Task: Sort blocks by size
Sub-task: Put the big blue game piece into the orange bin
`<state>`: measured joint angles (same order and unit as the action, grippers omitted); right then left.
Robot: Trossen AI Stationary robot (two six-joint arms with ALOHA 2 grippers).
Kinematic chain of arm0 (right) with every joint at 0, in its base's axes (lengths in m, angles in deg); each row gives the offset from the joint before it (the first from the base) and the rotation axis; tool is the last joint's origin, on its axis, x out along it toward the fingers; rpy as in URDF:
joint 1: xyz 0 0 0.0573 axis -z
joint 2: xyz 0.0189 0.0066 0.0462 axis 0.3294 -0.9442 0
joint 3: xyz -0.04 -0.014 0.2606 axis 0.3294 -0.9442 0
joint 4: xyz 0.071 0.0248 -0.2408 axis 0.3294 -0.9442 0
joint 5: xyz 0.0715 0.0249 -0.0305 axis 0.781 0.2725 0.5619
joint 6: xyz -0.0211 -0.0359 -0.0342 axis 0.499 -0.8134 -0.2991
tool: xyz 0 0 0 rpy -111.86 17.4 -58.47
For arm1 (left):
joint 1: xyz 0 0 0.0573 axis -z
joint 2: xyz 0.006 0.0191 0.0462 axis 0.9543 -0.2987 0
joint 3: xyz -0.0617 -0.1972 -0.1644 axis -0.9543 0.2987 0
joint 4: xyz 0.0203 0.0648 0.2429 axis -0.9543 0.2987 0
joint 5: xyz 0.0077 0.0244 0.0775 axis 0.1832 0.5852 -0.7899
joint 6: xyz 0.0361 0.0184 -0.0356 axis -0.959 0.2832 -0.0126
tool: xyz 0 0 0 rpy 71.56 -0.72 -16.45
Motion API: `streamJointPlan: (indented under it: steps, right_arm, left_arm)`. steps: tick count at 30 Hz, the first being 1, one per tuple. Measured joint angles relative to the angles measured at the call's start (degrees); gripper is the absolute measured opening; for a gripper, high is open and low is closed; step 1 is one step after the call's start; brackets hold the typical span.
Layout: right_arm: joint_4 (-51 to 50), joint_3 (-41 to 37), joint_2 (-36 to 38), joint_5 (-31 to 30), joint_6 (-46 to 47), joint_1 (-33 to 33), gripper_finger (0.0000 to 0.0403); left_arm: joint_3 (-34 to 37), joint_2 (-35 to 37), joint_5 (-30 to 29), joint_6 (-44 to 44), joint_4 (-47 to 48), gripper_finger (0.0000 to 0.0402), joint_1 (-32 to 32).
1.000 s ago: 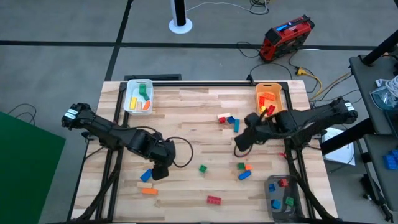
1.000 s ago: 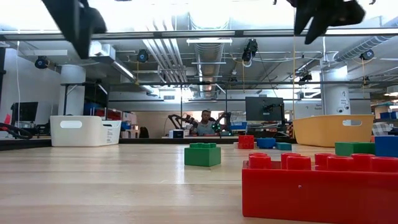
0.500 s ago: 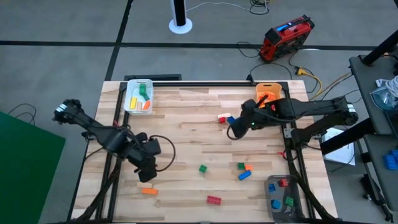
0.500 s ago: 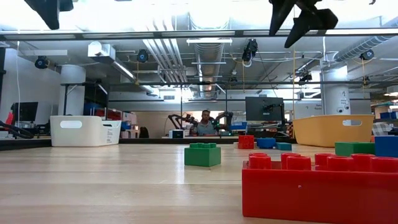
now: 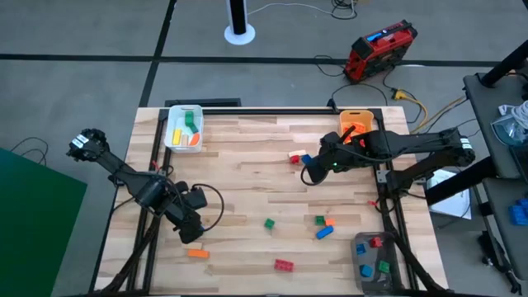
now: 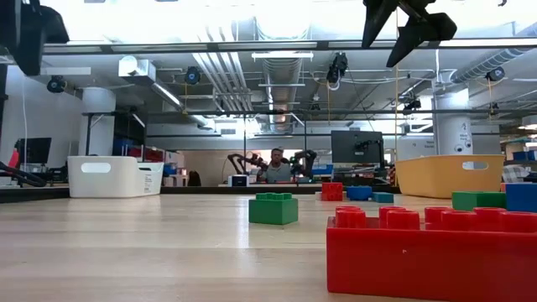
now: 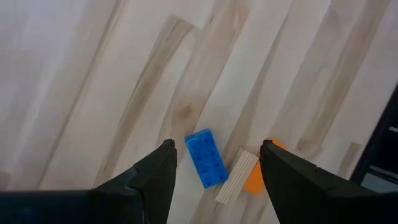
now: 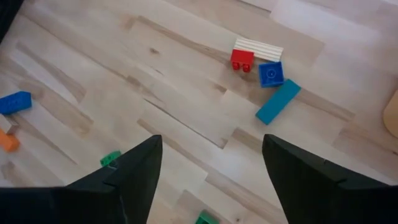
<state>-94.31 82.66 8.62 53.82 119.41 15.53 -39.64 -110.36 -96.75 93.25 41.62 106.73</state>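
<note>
Loose blocks lie flat on the wooden table. A blue brick [image 7: 208,158], a beige one [image 7: 236,176] and an orange one [image 7: 256,178] lie near the left front; my left gripper [image 7: 217,146] hovers open above them, its fingers either side of the blue brick, apart from it. A red brick [image 8: 242,60], a beige one [image 8: 258,48], a small blue one [image 8: 271,73] and a long teal one [image 8: 278,101] lie together at mid-table. My right gripper [image 8: 210,140] hangs open above the table, near them [image 5: 312,173].
A white bin [image 5: 184,128] stands far left, an orange-yellow bin [image 5: 356,125] far right, and a grey bin [image 5: 375,260] near right, each with blocks inside. A green block [image 5: 269,223], a blue one [image 5: 323,233] and a red one [image 5: 284,265] lie toward the near edge.
My left gripper has moved toward the table's left and near edges and now stands over the blue brick. My right gripper has gone toward the far edge and a little left, toward the red and blue cluster, then held still. No block has moved.
</note>
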Motion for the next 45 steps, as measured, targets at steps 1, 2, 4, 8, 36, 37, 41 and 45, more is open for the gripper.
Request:
streamJointPlan:
  steps: [1, 2, 4, 8, 36, 37, 41, 45]
  right_arm:
    - [0.02, 0.0, 0.0, 0.0, 0.0, 0.0, 0.0268]
    - [0.0, 0.0, 0.0, 0.0, 0.0, 0.0, 0.0266]
    - [0.0, 0.0, 0.0, 0.03, 0.0, 0.0, 0.0263]
    - [0.02, -0.02, -0.02, 0.05, 0.33, 0.0, 0.0262]
    - [-0.08, -1.03, -0.07, 0.39, -0.02, 0.01, 0.0295]
    - [-0.05, -1.03, -0.09, 0.39, -0.02, 0.0, 0.0295]
    - [-0.07, -1.03, -0.09, 0.39, -0.02, 0.0, 0.03]
    - [-0.04, -1.03, -0.11, 0.42, 0.2, 0.0, 0.0307]
  left_arm:
    - [0.42, -0.01, 0.0, 0.0, -0.31, 0.0206, 0.0]
    - [0.65, -0.13, 0.0, 0.0, -0.51, 0.0206, 0.0]
    - [0.74, -0.34, 0.01, -0.01, -0.79, 0.0206, 0.0]
    - [0.78, -0.42, 0.0, -0.09, -0.87, 0.0206, 0.0]
    - [13.57, -8.94, 4.45, 19.58, -15.4, 0.0206, 2.84]
    - [13.35, -10.27, 4.95, 19.84, -15.41, 0.0206, 2.84]
    - [12.91, -14.41, 6.6, 19.97, -16.37, 0.0206, 2.84]
    - [12.87, -17.04, 7.45, 19.87, -16.64, 0.0206, 3.13]
